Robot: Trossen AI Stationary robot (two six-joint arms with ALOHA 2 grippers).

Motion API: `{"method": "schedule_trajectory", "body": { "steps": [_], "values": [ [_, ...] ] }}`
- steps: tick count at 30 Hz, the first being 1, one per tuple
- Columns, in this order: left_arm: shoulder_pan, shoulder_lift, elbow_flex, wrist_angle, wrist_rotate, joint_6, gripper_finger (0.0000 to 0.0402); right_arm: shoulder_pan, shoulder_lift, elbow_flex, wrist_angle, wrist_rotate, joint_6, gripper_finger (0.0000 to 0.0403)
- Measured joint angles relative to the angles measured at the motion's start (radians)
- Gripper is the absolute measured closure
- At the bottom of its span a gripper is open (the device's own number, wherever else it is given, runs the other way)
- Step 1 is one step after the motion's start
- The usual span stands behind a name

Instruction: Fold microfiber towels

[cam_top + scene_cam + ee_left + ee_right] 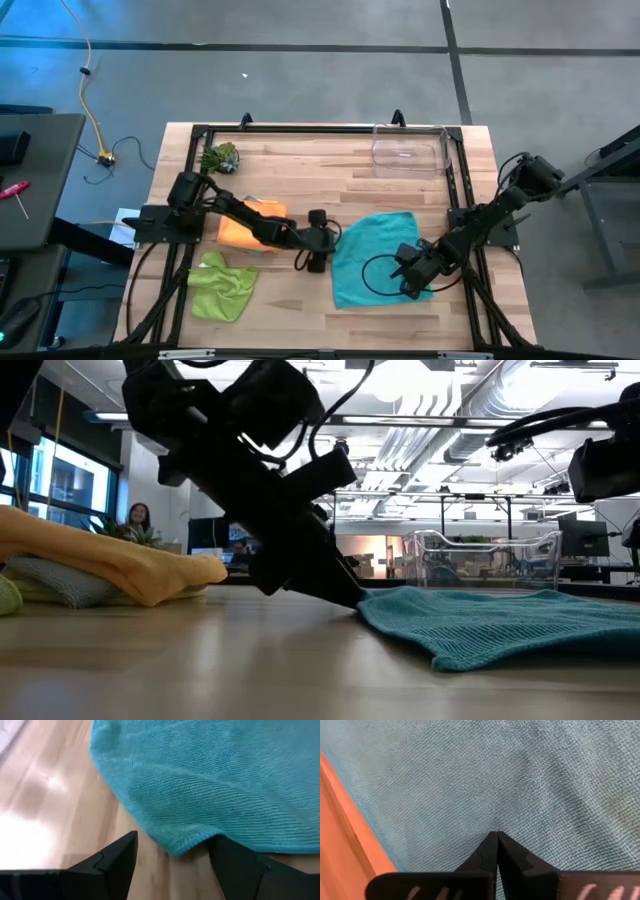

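one teal towel flat, its corner framed for pickup

one teal towel (372, 255) is spread flat at lower centre-right of the high view, on the wooden table (330, 170). a folded orange towel (250, 225) lies at centre-left, with a crumpled lime green towel (222, 285) below it toward the lower left. the fold of the teal towel is judged to be only starting: no edge is lifted yet.

the left gripper (316, 255) is set at the towel's left edge, its fingers partly open; in the left wrist view a towel corner (182, 847) lies between them, ungripped. the right gripper (412, 272) is pressed down on the cloth near its right side, fingers closed together with nothing between them, apparently pinning it.

next, the left fingers would need to close on that corner and carry it across.

much of the orange towel is covered by the left arm. grey cloth is seen under it in the low view. no yellow towel can be made out with certainty.
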Motion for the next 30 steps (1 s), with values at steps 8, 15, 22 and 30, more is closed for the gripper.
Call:
{"method": "schedule_trajectory", "body": {
  "steps": [8,15,22,30],
  "values": [
    [0.016,0.002,-0.001,0.007,-0.126,0.09,0.0172,0.0,0.0,0.0,0.003,0.0,-0.008,0.0403],
    [0.044,0.005,-0.004,0.007,-0.29,0.1,0.0172,0.001,0.0,0.0,0.019,0.005,-0.01,0.0403],
    [0.078,0.005,-0.004,0.01,-0.396,0.1,0.0172,0.004,0.002,0.001,0.054,-0.055,-0.063,0.0403],
    [0.094,-0.027,-0.004,-0.063,-0.315,0.082,0.0172,0.052,0.002,0.001,0.061,-0.099,-0.08,0.0403]
  ]
}}
